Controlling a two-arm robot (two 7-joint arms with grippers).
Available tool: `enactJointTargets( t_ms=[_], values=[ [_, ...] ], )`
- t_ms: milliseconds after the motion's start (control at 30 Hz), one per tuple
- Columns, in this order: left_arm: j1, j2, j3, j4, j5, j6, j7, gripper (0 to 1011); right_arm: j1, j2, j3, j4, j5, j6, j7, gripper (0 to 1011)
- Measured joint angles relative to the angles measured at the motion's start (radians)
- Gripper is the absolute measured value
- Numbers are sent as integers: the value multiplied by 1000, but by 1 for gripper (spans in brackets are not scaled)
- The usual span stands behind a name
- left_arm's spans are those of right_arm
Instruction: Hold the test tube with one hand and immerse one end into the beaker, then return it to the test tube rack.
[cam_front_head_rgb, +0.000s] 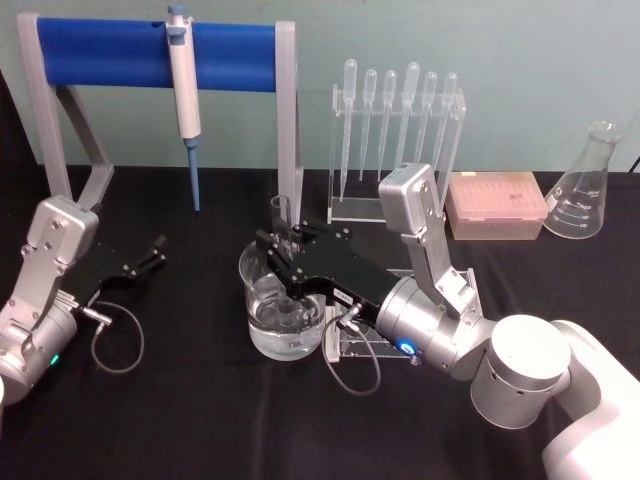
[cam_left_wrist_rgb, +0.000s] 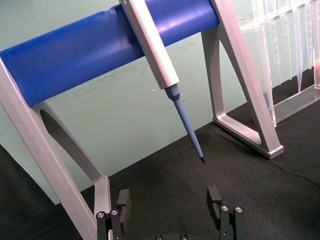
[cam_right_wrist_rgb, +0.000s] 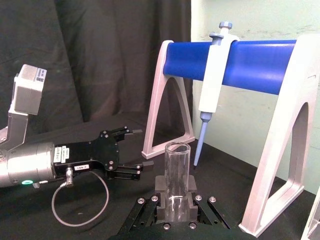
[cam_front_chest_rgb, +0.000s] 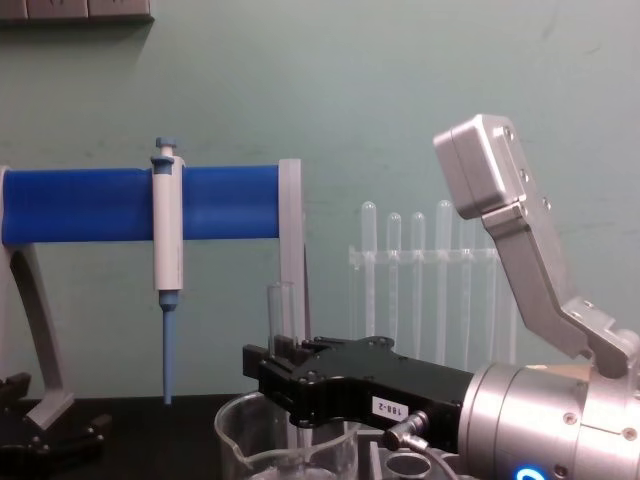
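My right gripper (cam_front_head_rgb: 275, 250) is shut on the test tube (cam_front_head_rgb: 282, 212), a clear glass cylinder held upright over the beaker (cam_front_head_rgb: 256, 300). The tube's lower end reaches down inside the beaker, which holds clear liquid; I cannot tell how deep the end sits. In the right wrist view the tube (cam_right_wrist_rgb: 177, 170) stands between the black fingers (cam_right_wrist_rgb: 161, 186). From the chest view the tube (cam_front_chest_rgb: 279, 305) rises above the gripper (cam_front_chest_rgb: 278, 372), with the beaker (cam_front_chest_rgb: 236, 440) below. My left gripper (cam_front_head_rgb: 142, 262) is held open at the left above the black table, also seen in its wrist view (cam_left_wrist_rgb: 169, 202).
A white-and-blue pipettor (cam_front_head_rgb: 184, 90) hangs on a stand with a blue bar (cam_front_head_rgb: 110, 52) at the back left. A pipette rack (cam_front_head_rgb: 398, 140), a pink tip box (cam_front_head_rgb: 497, 205) and a conical flask (cam_front_head_rgb: 588, 185) stand at the back right. A clear rack (cam_front_head_rgb: 352, 345) lies under my right wrist.
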Motion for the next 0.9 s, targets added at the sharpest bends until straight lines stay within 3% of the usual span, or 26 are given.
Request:
enactJointTargets(
  t_ms=[900],
  values=[
    [0,0,0,0,0,0,0,1000,0,0,0,0,0,0,0,226]
  ],
)
